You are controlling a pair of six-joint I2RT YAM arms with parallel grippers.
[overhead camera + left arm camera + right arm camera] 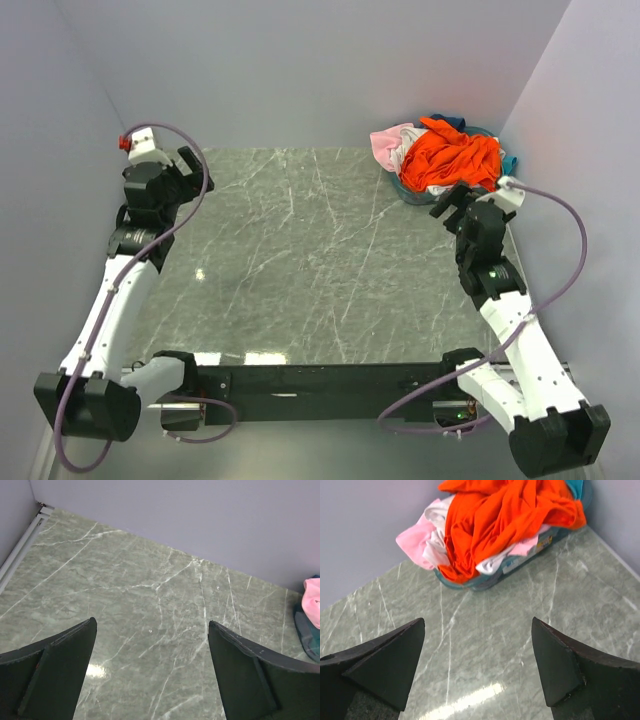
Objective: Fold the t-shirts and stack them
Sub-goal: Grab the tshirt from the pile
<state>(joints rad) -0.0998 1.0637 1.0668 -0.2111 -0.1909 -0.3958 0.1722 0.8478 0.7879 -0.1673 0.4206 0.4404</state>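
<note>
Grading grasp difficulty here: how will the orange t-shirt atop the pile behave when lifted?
Probably floppy: the orange t-shirt lies crumpled in deep folds, so it should drape, not hold shape. Likely light, being thin fabric. It may drag neighbours, since it overlaps the white t-shirt and pink t-shirt in the teal basket.

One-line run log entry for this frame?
phase: pre-grasp | t-shirts: heaped in basket, far-right corner | left gripper: open, empty | right gripper: open, empty, near basket
</note>
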